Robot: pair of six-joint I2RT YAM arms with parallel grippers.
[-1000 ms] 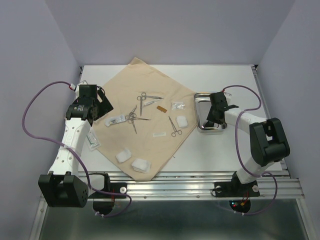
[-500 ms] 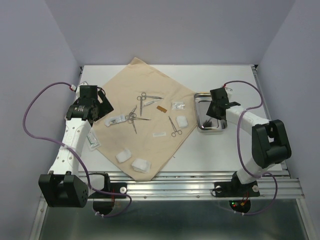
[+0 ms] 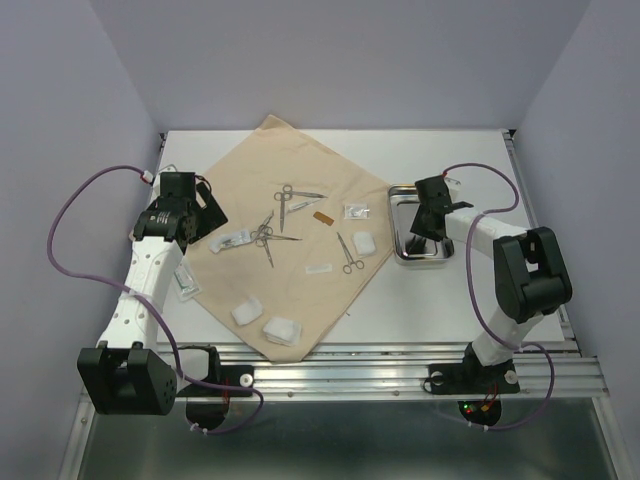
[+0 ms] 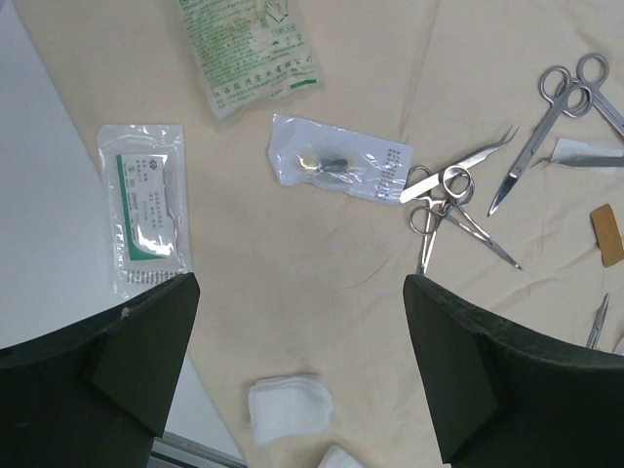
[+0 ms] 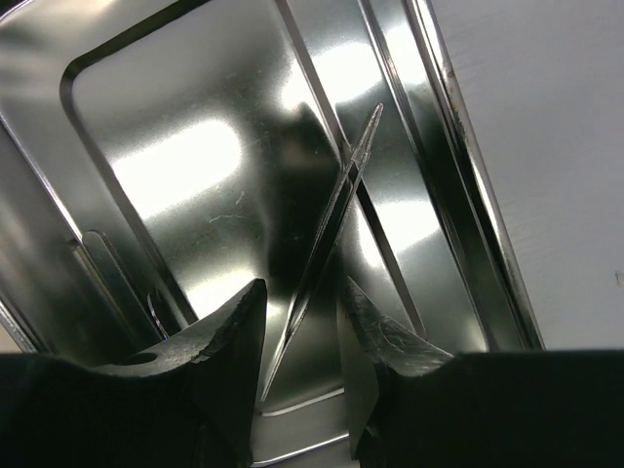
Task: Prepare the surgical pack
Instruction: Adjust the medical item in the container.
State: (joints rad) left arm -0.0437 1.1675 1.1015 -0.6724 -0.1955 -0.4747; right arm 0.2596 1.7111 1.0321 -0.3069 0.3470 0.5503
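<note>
Cloth (image 3: 300,165) lies spread flat on the table (image 3: 480,160), turned corner-on like a diamond.

Tray (image 3: 394,225) sits just off the cloth's right corner, on bare table and not on the cloth.

Right gripper (image 3: 424,235) is down inside the tray. In the wrist view the right gripper (image 5: 300,288) has its jaws drawn in around a slim steel instrument (image 5: 341,195). The instrument runs tilted up between them, tip toward the tray's far wall. It is not pinched; there are gaps between it and the fingertips.

Left gripper (image 3: 195,215) hovers over the cloth's left edge, jaws wide apart and holding nothing.

Mid-cloth there are several scissors (image 3: 285,198), one pair in a crossed cluster (image 4: 444,195). Gauze (image 3: 245,311) sits near the cloth's near corner, and another pad is just beside the right corner.

A clear packet (image 4: 341,166) lies by the left edge. A sealed packet (image 4: 146,210) straddles that edge, half on the table.
</note>
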